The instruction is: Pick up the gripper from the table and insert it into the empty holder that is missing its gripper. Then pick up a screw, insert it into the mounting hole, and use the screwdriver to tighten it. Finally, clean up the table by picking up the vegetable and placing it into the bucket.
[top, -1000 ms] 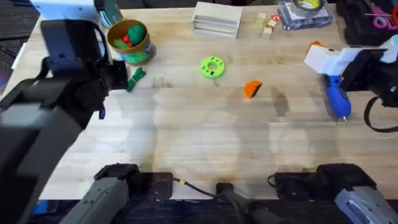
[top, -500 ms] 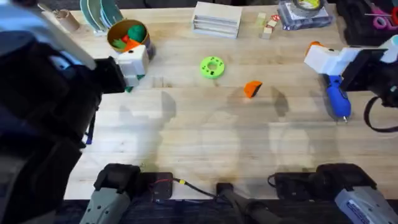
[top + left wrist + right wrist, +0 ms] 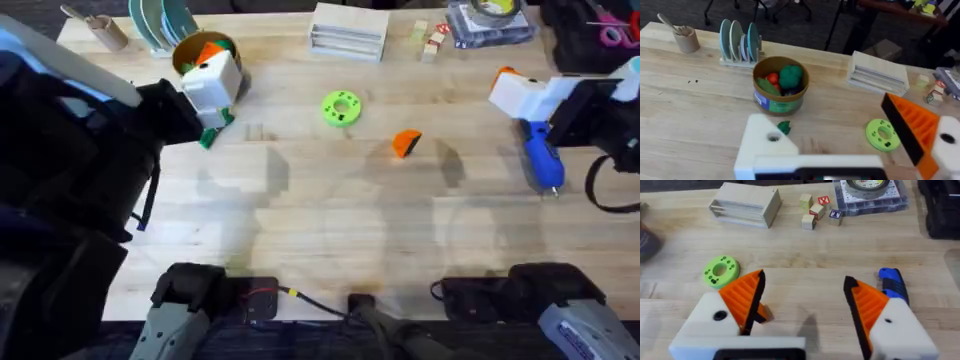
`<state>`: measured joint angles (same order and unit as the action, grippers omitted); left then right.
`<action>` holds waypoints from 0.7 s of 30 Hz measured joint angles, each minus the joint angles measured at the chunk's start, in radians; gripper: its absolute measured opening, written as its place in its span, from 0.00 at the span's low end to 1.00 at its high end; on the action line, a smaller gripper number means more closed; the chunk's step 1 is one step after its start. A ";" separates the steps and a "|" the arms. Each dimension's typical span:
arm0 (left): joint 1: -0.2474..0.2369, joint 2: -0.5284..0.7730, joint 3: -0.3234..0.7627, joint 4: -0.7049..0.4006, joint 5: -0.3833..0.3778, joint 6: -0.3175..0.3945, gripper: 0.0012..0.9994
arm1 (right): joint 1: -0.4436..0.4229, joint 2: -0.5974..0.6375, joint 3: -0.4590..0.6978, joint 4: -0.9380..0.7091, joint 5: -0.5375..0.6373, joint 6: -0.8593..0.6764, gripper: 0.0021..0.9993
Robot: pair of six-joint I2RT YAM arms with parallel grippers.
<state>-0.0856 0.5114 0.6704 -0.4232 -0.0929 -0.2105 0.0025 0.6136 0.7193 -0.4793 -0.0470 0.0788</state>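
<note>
The left gripper (image 3: 212, 88) hangs wide open and holds nothing. One finger carries an orange ribbed pad (image 3: 912, 129). The other is the bare white holder (image 3: 765, 147), with its mounting hole showing.

Just ahead of this gripper stands the bucket (image 3: 780, 102), with toy vegetables inside it. In the overhead view the gripper overlaps the bucket's (image 3: 190, 50) near rim. The vegetable (image 3: 784, 127) lies on the table (image 3: 330, 220) between the bucket and the holder's tip, and in the overhead view it peeks out from under the gripper (image 3: 210, 133). A lime disc (image 3: 883, 134) lies off to the padded finger's side.

The right gripper (image 3: 805, 287) is also spread wide and grips nothing, and both its fingers wear orange pads. The screwdriver (image 3: 542, 160) lies on the table just beside it, and its blue body shows behind one finger (image 3: 891, 280) in the right wrist view.

The wedge (image 3: 405, 143) lies on the table between the two grippers, nearer the right one and apart from both. The lime disc (image 3: 341, 108) lies near it, on the side toward the left gripper. A stack of pale boards (image 3: 745, 204) and small blocks (image 3: 815, 211) lie farther out from the right gripper.
</note>
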 joint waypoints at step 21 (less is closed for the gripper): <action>-0.060 -0.020 -0.034 0.178 0.028 0.043 0.99 | 0.000 0.000 0.000 0.000 0.000 0.000 0.99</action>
<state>-0.1456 0.4913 0.6366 -0.2448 -0.0652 -0.1674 0.0025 0.6132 0.7193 -0.4793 -0.0471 0.0791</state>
